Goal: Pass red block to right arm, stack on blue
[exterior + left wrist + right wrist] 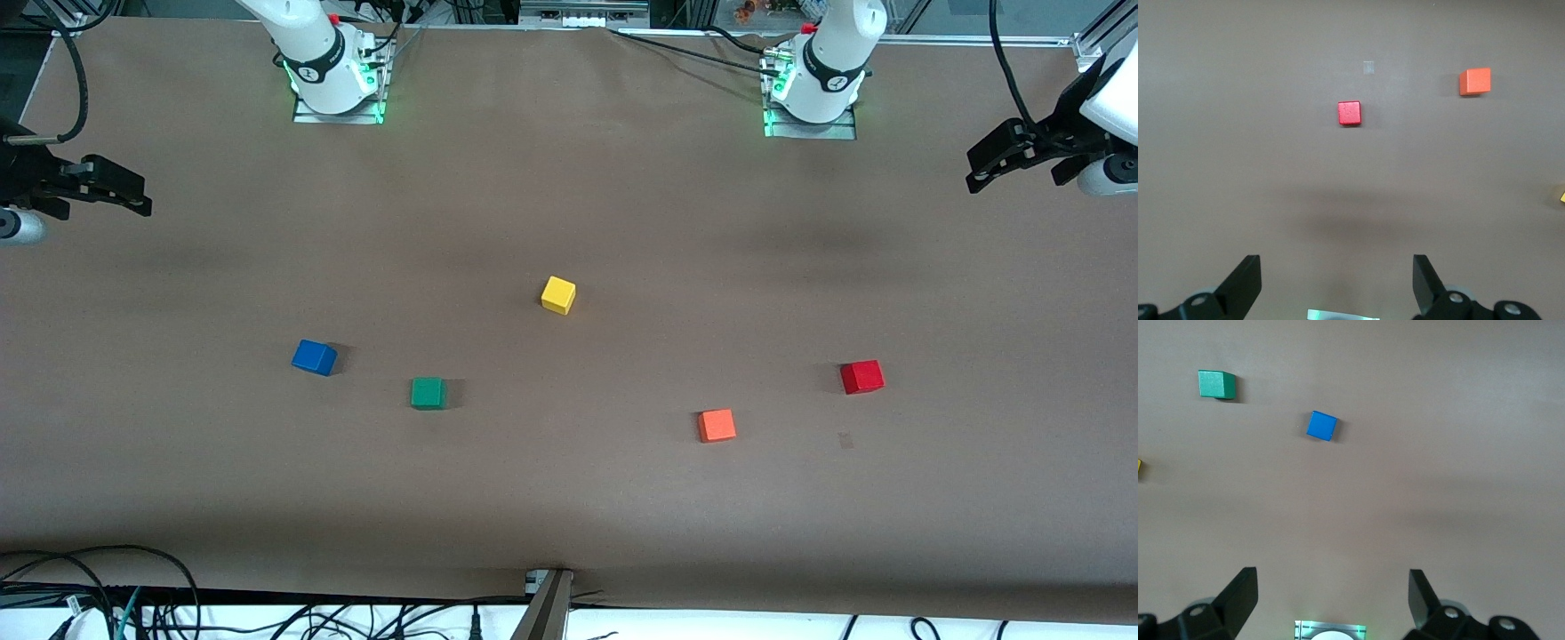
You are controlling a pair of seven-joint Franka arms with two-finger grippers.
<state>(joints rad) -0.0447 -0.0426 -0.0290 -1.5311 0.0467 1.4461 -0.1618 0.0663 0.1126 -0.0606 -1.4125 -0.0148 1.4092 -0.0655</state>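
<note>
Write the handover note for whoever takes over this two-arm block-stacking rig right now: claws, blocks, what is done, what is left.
Left claw: open, empty, raised at the left arm's end of the table; that arm waits.
Right claw: open, empty, raised at the right arm's end; also waiting.
Red block: on the table toward the left arm's end, untouched, orange block beside it and nearer the front camera.
Blue block: on the table toward the right arm's end, nothing on it, green block beside it.
Done: nothing.
Left: pick up red, hand over, stack on blue.
</note>
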